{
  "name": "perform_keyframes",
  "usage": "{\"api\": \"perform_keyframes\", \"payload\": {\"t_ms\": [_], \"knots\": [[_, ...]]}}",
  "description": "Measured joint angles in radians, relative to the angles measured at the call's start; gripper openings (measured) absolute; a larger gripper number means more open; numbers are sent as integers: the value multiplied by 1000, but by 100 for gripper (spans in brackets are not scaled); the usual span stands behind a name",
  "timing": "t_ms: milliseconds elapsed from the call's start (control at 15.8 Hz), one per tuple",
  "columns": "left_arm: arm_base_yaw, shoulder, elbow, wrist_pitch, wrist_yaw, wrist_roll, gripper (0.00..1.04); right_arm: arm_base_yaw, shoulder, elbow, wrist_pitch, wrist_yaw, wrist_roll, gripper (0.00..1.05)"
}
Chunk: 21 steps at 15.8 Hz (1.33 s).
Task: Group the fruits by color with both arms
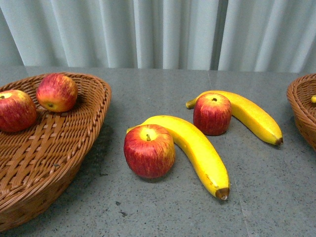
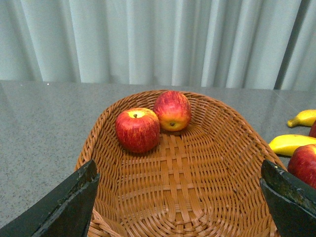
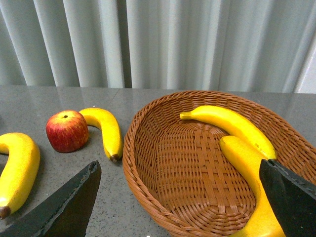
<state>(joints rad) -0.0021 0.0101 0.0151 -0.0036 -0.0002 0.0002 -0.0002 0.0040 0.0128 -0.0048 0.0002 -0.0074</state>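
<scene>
While the left gripper (image 2: 178, 170) is hanging spread and empty above the apple basket (image 2: 197, 187), a loose apple (image 1: 149, 150) is lying to its right, touching a banana (image 1: 197, 145); it should be centring squarely over that apple. The right gripper (image 3: 178, 168) is gaping over the banana basket (image 3: 197, 163).

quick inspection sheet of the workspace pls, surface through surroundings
surface: grey table, a few dark specks near its front
job's things: left basket holds upright apple and tilted apple; right basket holds rim-side banana and inner banana; unsorted on the table are near apple, far apple, near banana, far banana
clutter: nothing seen
grippers: left gripper open, empty, facing left basket; right gripper open, empty, facing right basket
cables: nothing seen
surroundings: pale pleated curtain
</scene>
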Motion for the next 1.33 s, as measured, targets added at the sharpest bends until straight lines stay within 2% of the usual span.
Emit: {"api": "perform_keyframes", "payload": {"t_ms": [1327], "knots": [[0, 0, 0, 0, 0, 0, 98, 0, 0, 0, 0, 0, 0, 98]]}}
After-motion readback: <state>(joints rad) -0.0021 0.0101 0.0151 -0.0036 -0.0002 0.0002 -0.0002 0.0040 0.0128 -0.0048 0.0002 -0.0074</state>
